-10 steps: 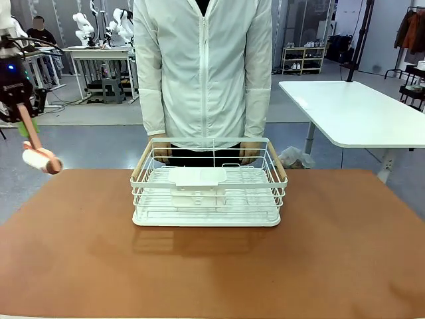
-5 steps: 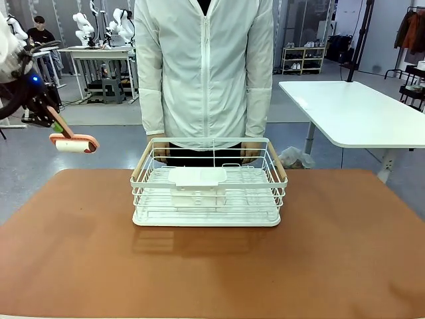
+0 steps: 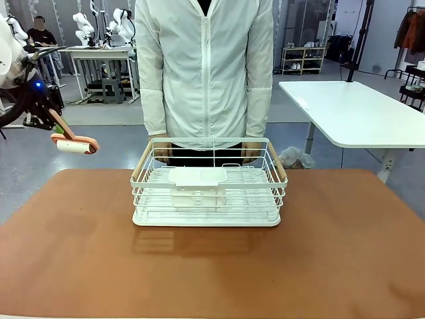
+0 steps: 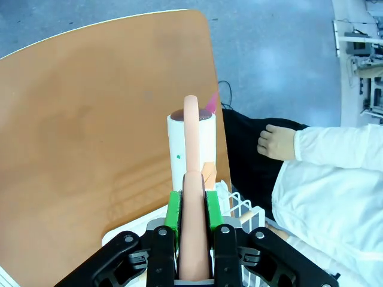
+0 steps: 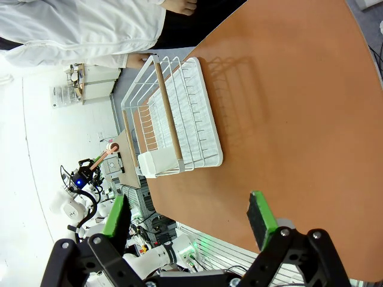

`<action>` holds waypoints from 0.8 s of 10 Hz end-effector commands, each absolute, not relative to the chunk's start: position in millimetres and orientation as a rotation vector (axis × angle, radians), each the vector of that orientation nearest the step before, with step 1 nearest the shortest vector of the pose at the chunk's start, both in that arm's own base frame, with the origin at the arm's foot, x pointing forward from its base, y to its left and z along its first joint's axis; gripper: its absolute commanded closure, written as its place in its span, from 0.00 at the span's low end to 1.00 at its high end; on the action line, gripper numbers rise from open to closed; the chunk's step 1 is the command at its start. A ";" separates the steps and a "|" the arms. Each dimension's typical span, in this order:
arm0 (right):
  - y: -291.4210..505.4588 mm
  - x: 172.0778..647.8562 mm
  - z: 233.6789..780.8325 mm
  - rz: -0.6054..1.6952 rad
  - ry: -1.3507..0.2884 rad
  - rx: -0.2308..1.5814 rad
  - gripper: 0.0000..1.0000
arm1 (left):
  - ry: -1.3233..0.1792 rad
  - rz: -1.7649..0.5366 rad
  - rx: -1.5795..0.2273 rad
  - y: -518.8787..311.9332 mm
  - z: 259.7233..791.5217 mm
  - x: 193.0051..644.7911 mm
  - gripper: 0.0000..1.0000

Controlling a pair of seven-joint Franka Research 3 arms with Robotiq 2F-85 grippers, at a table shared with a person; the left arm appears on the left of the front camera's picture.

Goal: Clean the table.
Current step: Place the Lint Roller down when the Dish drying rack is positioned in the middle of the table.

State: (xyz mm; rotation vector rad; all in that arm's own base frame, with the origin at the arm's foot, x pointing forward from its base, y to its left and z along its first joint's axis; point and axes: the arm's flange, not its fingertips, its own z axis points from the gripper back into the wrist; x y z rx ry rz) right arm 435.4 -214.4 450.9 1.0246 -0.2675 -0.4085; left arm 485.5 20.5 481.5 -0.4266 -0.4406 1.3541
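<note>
Poised to put down the roller: left gripper (image 4: pixel 192 239) clamped on the lint roller (image 3: pixel 74 143) handle, high off the far left corner of the table (image 3: pixel 80 252), right gripper (image 5: pixel 188 218) spread empty above it; next, probably lowering the roller onto bare tabletop left of the wire rack (image 3: pixel 208 183).

Terracotta table (image 3: pixel 80 266) (matte, rectangular)
</note>
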 end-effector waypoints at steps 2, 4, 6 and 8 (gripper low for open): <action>-210.8 433.5 451.9 -0.415 -0.280 1.020 0.00 | -0.441 1.354 -0.427 20.5 481.5 485.5 0.79; -210.8 433.5 451.9 -0.415 -0.280 1.020 0.00 | -0.488 1.300 -0.514 5.9 447.0 480.0 0.79; -210.8 433.5 451.9 -0.415 -0.280 1.020 0.00 | -0.439 1.310 -0.522 1.5 427.0 475.1 0.79; -210.8 433.5 451.9 -0.415 -0.280 1.020 0.00 | -0.476 1.345 -0.461 -2.1 404.2 474.1 0.79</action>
